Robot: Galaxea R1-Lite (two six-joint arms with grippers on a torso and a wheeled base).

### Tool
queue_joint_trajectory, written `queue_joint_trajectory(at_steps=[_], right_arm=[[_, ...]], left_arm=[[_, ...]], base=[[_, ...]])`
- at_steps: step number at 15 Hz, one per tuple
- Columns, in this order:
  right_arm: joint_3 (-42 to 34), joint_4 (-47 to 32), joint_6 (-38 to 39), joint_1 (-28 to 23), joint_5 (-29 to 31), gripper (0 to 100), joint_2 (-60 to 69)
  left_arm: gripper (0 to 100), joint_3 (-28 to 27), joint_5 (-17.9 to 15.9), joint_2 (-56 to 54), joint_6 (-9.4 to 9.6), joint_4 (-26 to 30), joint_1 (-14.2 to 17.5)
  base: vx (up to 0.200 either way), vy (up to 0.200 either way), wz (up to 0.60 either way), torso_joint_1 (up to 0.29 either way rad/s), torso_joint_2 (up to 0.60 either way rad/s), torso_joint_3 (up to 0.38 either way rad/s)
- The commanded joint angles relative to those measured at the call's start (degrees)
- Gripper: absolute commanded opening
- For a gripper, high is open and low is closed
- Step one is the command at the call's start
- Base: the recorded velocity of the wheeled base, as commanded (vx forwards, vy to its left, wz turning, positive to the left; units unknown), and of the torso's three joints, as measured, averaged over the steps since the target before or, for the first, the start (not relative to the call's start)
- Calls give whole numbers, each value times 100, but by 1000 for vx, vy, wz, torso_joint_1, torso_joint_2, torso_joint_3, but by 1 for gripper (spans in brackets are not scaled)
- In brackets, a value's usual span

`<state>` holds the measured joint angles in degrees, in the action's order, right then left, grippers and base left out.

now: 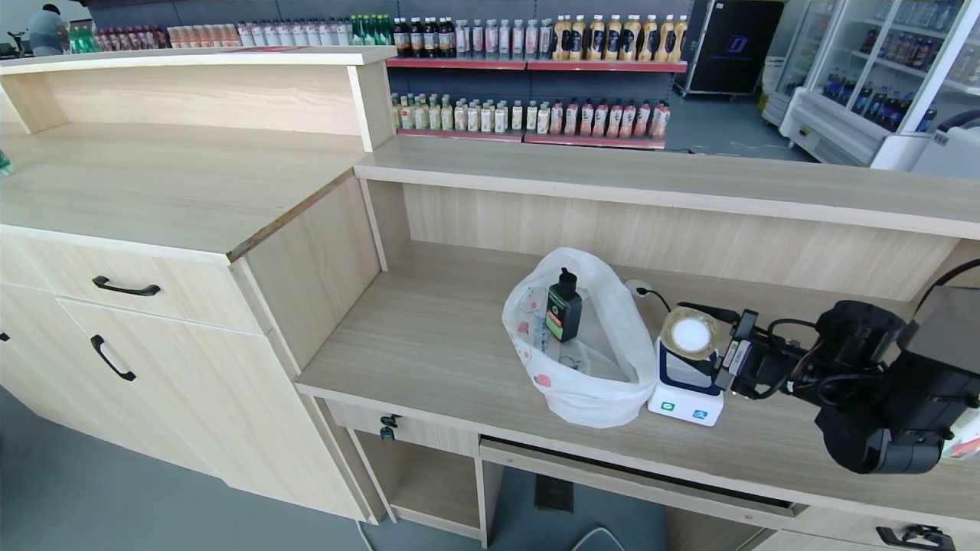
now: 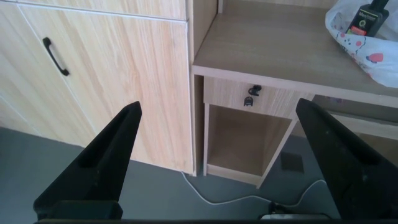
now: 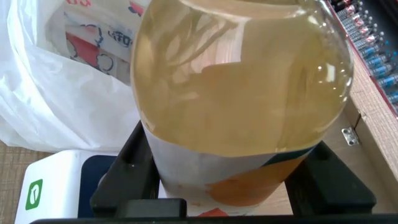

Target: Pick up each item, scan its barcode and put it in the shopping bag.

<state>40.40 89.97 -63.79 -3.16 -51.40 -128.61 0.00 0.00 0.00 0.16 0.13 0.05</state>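
A clear bottle of yellowish liquid (image 3: 242, 81) with a white cap (image 1: 690, 334) is held upright just above the white and blue scanner (image 1: 685, 386). My right gripper (image 1: 723, 353) is shut on the bottle, with a black finger (image 3: 127, 177) on each side. To the scanner's left stands the white shopping bag (image 1: 605, 360), open, with a dark bottle (image 1: 564, 308) upright inside. My left gripper (image 2: 217, 162) hangs open and empty, low in front of the desk, over the grey floor; the bag (image 2: 367, 34) sits far off it.
The desk surface (image 1: 444, 337) is a recessed wooden shelf with a back wall and a higher counter (image 1: 153, 184) on the left. Drawers with black handles (image 1: 126, 288) are below. A locked drawer with a key (image 2: 250, 98) sits under the desk edge. Drink shelves stand behind.
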Motion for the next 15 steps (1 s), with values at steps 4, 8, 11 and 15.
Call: queue_joint_trajectory(at_steps=[4, 8, 11, 15], right_arm=[[117, 3, -2, 8, -2, 0, -120], [170, 3, -2, 8, -2, 0, -129], [170, 3, -2, 8, -2, 0, -129], [196, 3, 403, 8, 24, 0, 170]], left_arm=[[100, 0, 0, 9, 2, -5, 4], [100, 0, 0, 9, 2, 4, 4], [100, 0, 0, 9, 2, 4, 4], [100, 0, 0, 9, 2, 4, 4]], base=[[0, 0, 0, 0, 0, 0], [0, 0, 0, 0, 0, 0], [0, 0, 0, 0, 0, 0], [0, 0, 0, 0, 0, 0]])
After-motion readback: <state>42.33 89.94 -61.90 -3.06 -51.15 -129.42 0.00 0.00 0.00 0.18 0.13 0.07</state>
